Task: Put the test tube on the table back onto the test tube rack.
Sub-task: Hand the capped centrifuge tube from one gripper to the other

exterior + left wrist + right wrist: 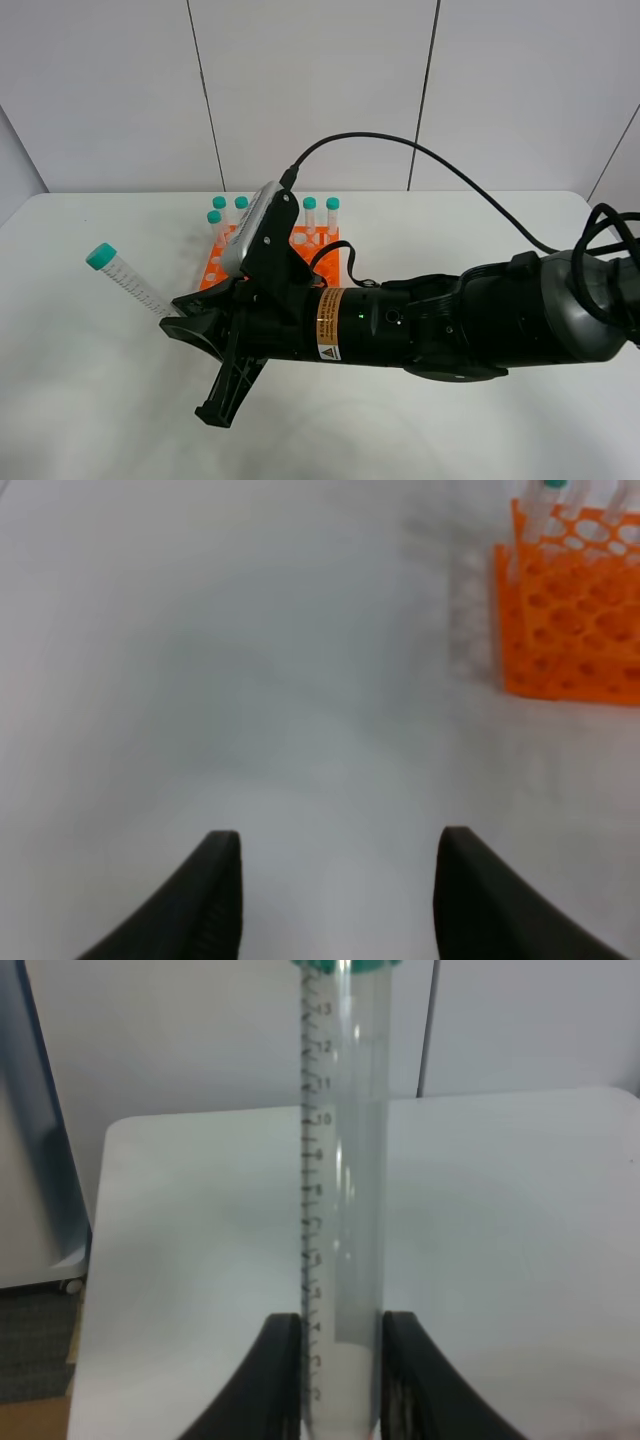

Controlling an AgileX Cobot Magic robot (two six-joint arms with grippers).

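My right gripper [172, 315] has reached across to the left side of the table [80, 400] and is shut on the lower end of the test tube [128, 280]. The tube is clear with a teal cap and slants up to the left, away from the fingers. The right wrist view shows the test tube [340, 1160] with its printed scale rising from between the closed right gripper [340, 1385]. The orange test tube rack [214, 268] stands just behind that gripper, partly hidden by the arm. My left gripper [340, 890] is open and empty over bare tabletop, with the test tube rack [570, 620] off to one side.
Several teal-capped tubes [309, 212] stand upright in the rack's back rows. The thick black right arm [450, 325] lies across the middle of the table with a cable [420, 150] arching over it. A grey panelled wall runs behind the table.
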